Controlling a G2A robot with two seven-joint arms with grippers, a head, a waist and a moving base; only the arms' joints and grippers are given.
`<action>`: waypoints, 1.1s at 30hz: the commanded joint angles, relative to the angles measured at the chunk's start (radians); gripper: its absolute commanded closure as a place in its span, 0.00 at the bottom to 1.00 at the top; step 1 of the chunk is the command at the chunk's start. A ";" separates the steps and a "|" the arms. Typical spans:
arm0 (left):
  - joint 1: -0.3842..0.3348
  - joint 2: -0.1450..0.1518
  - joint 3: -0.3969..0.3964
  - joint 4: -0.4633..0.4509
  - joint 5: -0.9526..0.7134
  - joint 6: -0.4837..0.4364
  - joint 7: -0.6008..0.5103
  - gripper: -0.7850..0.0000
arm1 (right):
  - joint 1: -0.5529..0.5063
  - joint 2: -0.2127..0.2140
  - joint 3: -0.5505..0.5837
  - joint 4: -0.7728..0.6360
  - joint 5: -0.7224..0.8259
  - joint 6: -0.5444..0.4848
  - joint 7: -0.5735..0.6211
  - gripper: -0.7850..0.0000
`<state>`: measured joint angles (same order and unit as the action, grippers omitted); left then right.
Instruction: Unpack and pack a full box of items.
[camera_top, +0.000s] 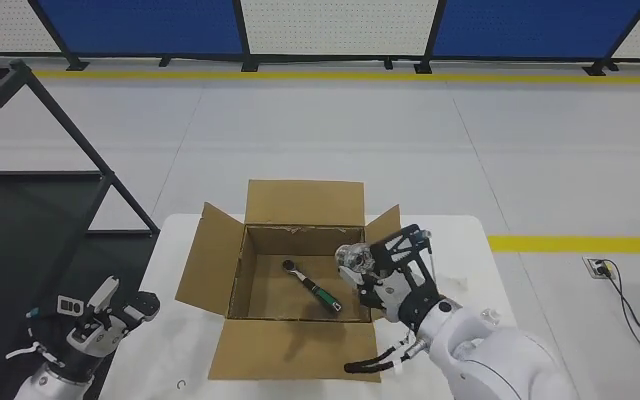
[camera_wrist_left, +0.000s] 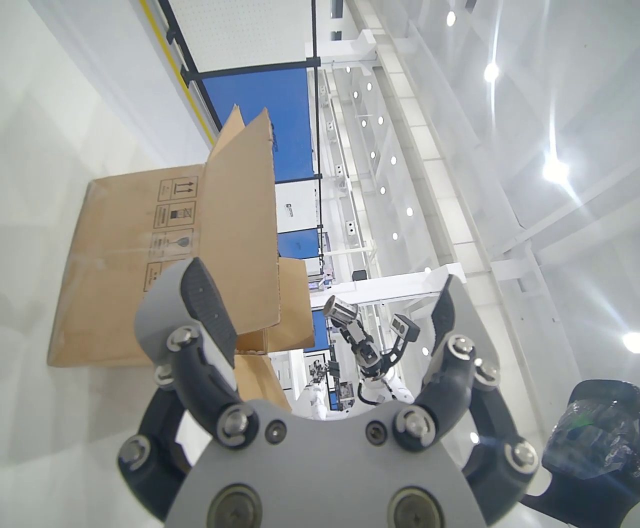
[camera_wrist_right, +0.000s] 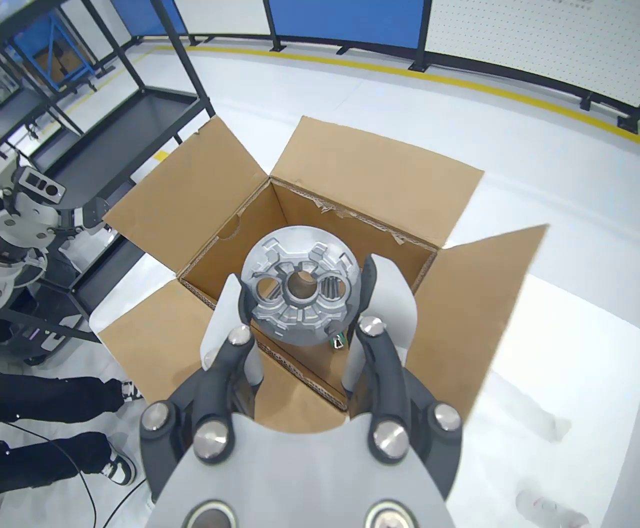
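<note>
White worktop (camera_top: 185, 345) carries one open cardboard box (camera_top: 305, 202), standing upright near the middle with all four flaps spread outward. A small dark curl (camera_top: 180, 383) lies near the front left edge, too small to identify.

A pale grey floor (camera_top: 400, 140) crossed by a yellow line (camera_top: 330, 74) runs back to a wall of blue panels (camera_top: 140, 25) and white pegboard panels (camera_top: 340, 25) in black frames, a black metal rack (camera_top: 60, 200) stands beside the white table (camera_top: 462, 240), and round ceiling lights (camera_wrist_left: 491, 72) shine overhead.
</note>
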<state>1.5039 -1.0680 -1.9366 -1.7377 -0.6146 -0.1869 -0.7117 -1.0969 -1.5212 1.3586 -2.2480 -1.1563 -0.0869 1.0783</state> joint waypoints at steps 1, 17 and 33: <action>-0.006 0.001 0.003 0.003 0.001 0.004 -0.005 0.00 | -0.044 0.004 0.062 -0.063 0.036 0.016 0.001 1.00; -0.046 0.003 0.045 0.007 0.025 0.015 -0.008 0.00 | -0.240 0.045 0.398 -0.095 0.121 0.072 0.082 1.00; -0.015 -0.001 0.043 0.005 0.009 -0.001 0.025 0.00 | -0.199 0.078 0.346 0.215 0.038 0.066 0.145 1.00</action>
<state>1.4864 -1.0688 -1.8927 -1.7321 -0.6044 -0.1864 -0.6873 -1.3051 -1.4441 1.7131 -2.0581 -1.1114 -0.0277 1.2267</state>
